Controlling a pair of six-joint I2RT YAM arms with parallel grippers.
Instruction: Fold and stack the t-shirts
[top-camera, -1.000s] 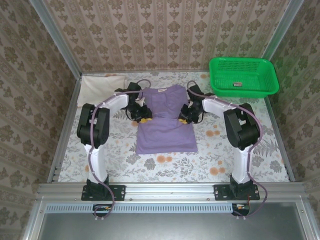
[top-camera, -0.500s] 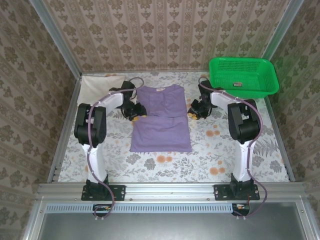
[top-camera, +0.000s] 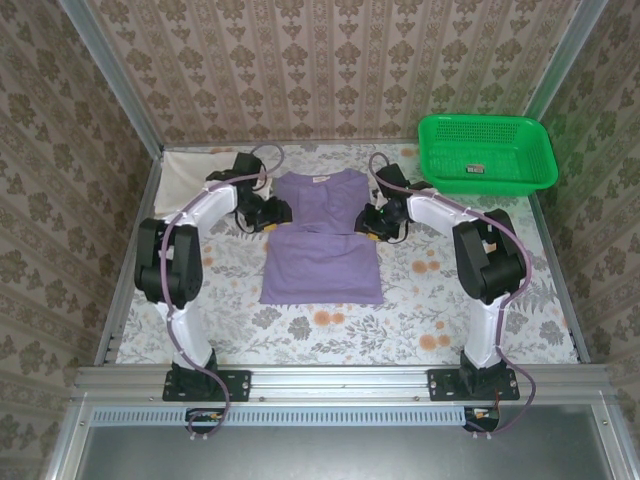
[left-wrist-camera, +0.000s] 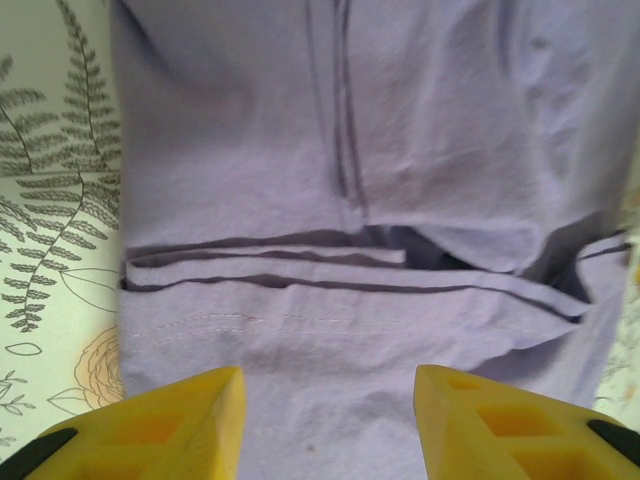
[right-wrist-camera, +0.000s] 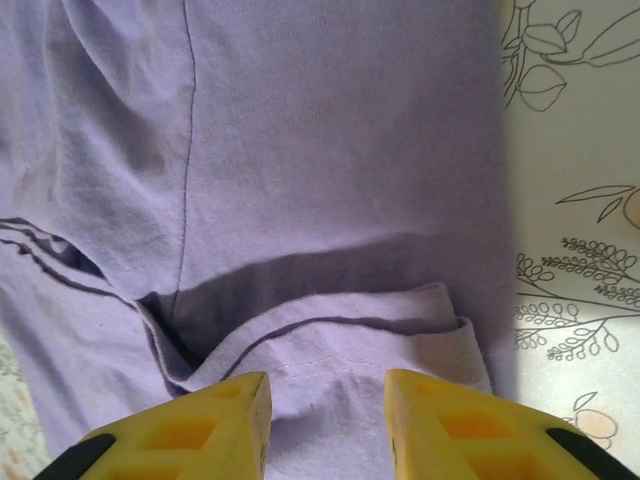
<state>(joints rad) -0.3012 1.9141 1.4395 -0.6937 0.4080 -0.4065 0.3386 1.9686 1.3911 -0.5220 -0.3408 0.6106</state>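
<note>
Floral-print desk (top-camera: 430, 300), patterned wallpaper on the walls behind. Purple short-sleeved cloth t-shirt (top-camera: 322, 262) lies flat at centre of the overhead frame, doubled over so that a hem fold crosses its middle. Left gripper (left-wrist-camera: 327, 390) sits at the shirt's left edge and right gripper (right-wrist-camera: 327, 385) at its right edge. Both sets of jaws stand parted over the fold, holding nothing.

Cloth judged light, limp and apt to shed a layer, so pinch both layers at the side edges.

Cream cloth lies upper left and the green plastic mesh basket (top-camera: 510, 160) upper right. Both are well apart from the shirt, and neither looks to obstruct.
</note>
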